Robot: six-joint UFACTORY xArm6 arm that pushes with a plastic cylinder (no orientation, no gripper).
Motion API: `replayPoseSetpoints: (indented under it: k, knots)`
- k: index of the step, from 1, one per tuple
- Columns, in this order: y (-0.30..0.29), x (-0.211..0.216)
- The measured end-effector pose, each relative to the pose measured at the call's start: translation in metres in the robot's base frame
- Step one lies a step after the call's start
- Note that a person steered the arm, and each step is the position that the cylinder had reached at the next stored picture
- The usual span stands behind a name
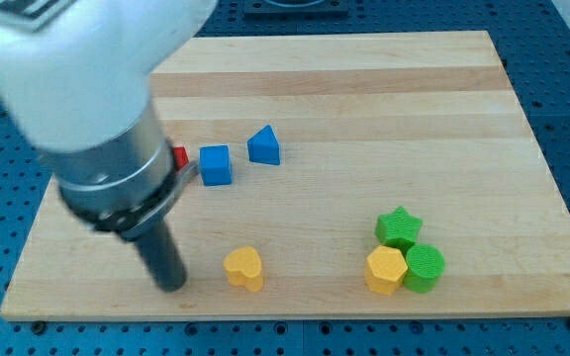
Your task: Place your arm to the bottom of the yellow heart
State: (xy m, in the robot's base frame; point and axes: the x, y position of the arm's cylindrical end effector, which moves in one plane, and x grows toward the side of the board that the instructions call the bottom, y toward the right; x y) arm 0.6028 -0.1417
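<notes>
The yellow heart [244, 267] lies on the wooden board [364, 99] near the view's bottom, left of centre. My tip [171, 285] rests on the board to the heart's left, a short gap away and slightly lower in the view. The rod rises from it into the arm's large grey body, which fills the view's upper left.
A blue cube [215, 165] and a blue triangle [264, 146] sit above the heart. A red block [179, 156] peeks out behind the arm. At the bottom right a green star [399, 226], a yellow hexagon [385, 270] and a green cylinder [425, 268] cluster together.
</notes>
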Motion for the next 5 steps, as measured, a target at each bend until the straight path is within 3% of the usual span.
replayPoseSetpoints:
  k: [1,2,4,5]
  knots:
    - [0.005,0.015]
    - [0.066,0.015]
    - [0.155,-0.024]
    - [0.154,-0.003]
